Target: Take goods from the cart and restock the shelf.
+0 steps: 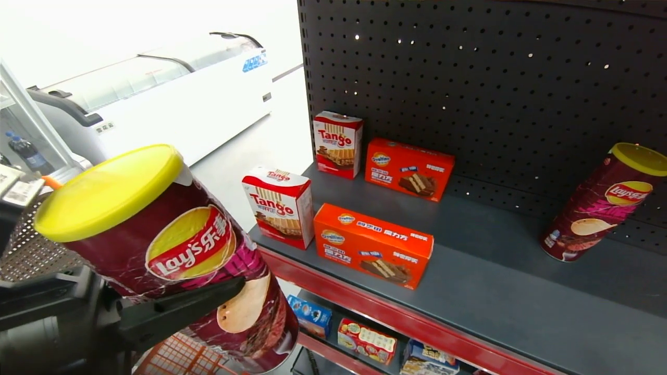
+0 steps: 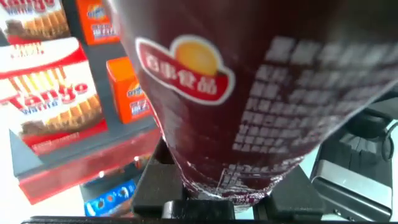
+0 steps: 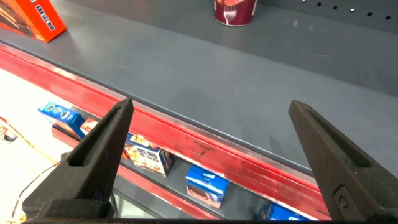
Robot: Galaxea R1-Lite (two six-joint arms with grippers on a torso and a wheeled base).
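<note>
Firmly, the left tool (image 2: 224, 194) grips a yellow-lidded chip can (image 1: 156, 245) at 8 o'clock in the head view, seemingly short of the shelf (image 1: 495, 291). The right tool (image 3: 211, 111) gapes wide over the shelf's red front edge.

A: The left arm (image 1: 47, 323) sits low at the robot's near left, its wrist turned up and inward.

B: And the left gripper (image 2: 224, 194) is clamped on a chip can (image 1: 156, 245). One black finger (image 1: 177, 307) lies across the can's lower front, with the other side hidden behind it.

A: The can tilts in that grip, its lid leaning to the robot's left. How about the right side?

B: The right gripper (image 3: 211, 109) is spread wide with nothing between its jaws. Both dark fingers (image 3: 99, 162) point forward, well apart, their tips level with each other.
</note>
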